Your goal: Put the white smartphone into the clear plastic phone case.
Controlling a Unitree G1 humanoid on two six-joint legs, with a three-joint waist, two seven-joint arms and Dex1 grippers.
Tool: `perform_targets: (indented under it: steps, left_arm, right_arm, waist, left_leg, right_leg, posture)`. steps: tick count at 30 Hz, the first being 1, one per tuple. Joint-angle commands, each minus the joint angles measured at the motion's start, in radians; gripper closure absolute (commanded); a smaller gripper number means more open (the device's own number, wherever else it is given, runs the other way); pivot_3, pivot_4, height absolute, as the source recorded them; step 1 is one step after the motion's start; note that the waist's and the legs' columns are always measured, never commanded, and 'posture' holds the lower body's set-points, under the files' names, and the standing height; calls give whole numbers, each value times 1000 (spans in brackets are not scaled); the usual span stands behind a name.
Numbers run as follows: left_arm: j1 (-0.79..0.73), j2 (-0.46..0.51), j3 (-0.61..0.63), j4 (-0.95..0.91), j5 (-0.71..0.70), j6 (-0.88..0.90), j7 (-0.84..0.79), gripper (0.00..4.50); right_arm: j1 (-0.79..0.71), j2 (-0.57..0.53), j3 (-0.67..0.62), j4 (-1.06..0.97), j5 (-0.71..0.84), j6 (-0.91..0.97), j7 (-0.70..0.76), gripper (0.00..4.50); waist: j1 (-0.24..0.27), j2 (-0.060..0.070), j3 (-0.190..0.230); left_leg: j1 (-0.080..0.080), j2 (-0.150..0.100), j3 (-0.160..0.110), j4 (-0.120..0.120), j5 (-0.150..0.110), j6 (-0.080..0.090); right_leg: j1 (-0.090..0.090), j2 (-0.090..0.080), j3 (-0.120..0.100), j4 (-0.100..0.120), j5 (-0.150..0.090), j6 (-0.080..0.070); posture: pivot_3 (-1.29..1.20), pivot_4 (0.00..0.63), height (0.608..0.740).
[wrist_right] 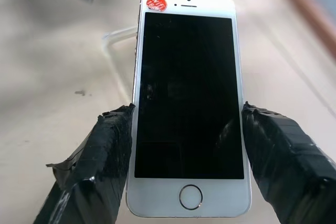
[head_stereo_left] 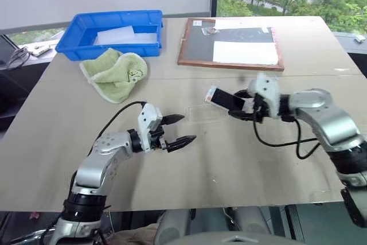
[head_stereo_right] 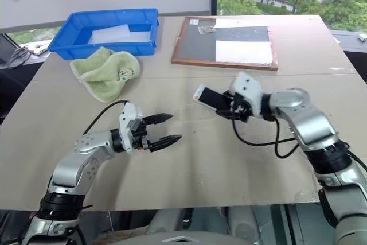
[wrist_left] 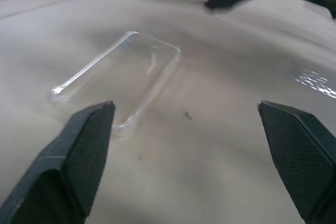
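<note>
The white smartphone (wrist_right: 186, 103), black screen up with a red sticker at its far corner, is clamped by its long edges between the taped fingers of my right gripper (head_stereo_left: 243, 107), which is shut on it. The phone (head_stereo_left: 221, 98) hangs tilted just above the table, right of centre. The clear plastic phone case (wrist_left: 123, 77) lies flat on the table, just beyond and below the phone's far end (head_stereo_left: 202, 112). My left gripper (head_stereo_left: 188, 128) stands open close to the case's left end, with nothing between its fingers.
A blue bin (head_stereo_left: 80, 27) holding a white sheet stands at the back left, with a green cloth (head_stereo_left: 114, 76) in front of it. A wood-framed dark board (head_stereo_left: 229, 44) with white paper lies at the back centre. A black cable (head_stereo_left: 281, 142) loops under my right wrist.
</note>
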Motion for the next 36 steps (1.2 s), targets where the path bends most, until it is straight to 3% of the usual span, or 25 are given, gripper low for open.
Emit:
perform_targets:
  steps: [1, 14, 26, 36]
  left_arm:
    - [20, 18, 41, -24, -40, -43, -39, 0]
    - [108, 21, 44, -2, -28, -121, -59, 0]
    - [93, -5, 17, 9, -11, -135, -35, 0]
    - [73, -13, -10, -9, -10, -116, 2, 0]
  right_arm:
    - [-81, 8, 69, 122, -120, -172, 55, 1693]
    - [-167, 32, 130, 269, -245, -360, 258, 1695]
    - [-246, 74, 152, 421, -358, -483, 294, 1696]
    - [-294, 114, 151, 480, -373, -482, 345, 1699]
  waist:
    - [9, 0, 0]
    - [10, 0, 0]
    - [10, 0, 0]
    - [7, 0, 0]
  left_leg:
    - [0, 0, 0, 0, 0, 0]
    - [0, 0, 1, -3, 0, 0]
    - [1, 0, 2, -2, 0, 0]
    - [2, 1, 2, -2, 0, -1]
  right_leg:
    - [0, 0, 0, 0, 0, 0]
    - [-2, 0, 2, 0, 0, -1]
    - [-2, 1, 2, 1, 1, -1]
    - [-2, 2, 3, 1, 2, -3]
  posture:
    - [0, 150, 740]
    - [0, 150, 740]
    - [0, 150, 740]
    - [0, 150, 740]
